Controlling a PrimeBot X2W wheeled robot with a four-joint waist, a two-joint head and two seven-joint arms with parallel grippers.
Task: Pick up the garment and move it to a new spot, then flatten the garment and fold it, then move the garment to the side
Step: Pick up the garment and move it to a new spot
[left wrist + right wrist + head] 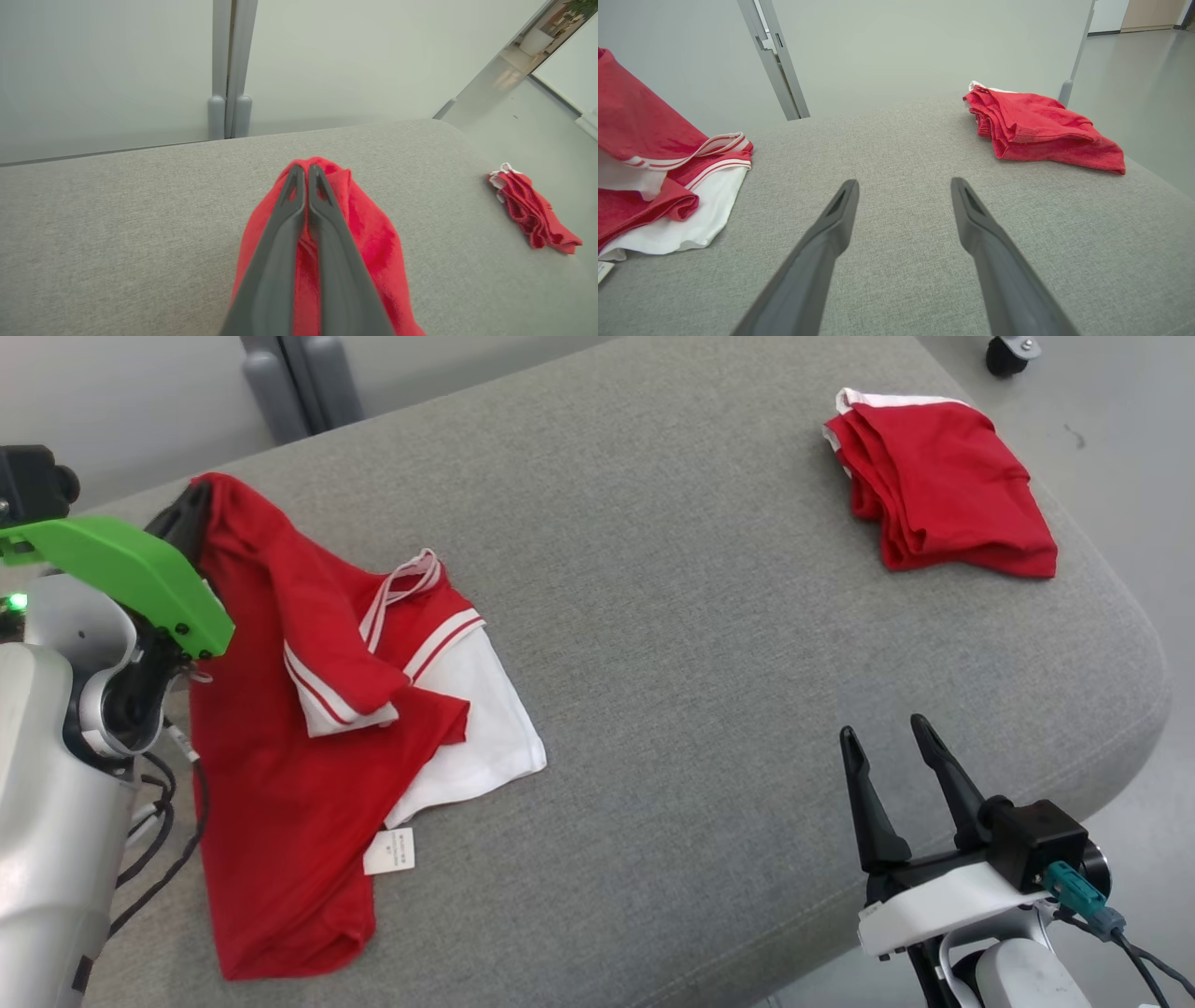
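Clearly the open room lies in the middle: a broad bare stretch of grey tabletop (672, 616) runs between the two pieces of clothing, from the far edge to the near one. The right edge curves down in a rounded corner, with floor beyond and one caster (1006, 353) at the far right.

There are two red pieces. The garment (280, 756), red with white panels and striped trim, lies crumpled on the left side of the tabletop, hard by the left edge. Its far-left corner is raised off the surface, and one white label (389, 851) shows at its near hem. The folded garment (943, 490) sits at the far right, just beside the right edge and well apart from the first.

There are two claws. The left claw (306, 170) is pinched tight on the garment's raised corner, fingers pressed together with red cloth bunched about them. The right claw (884, 726) hovers at the near right over bare fabric, fingers spread wide and holding nothing, well apart from both pieces.
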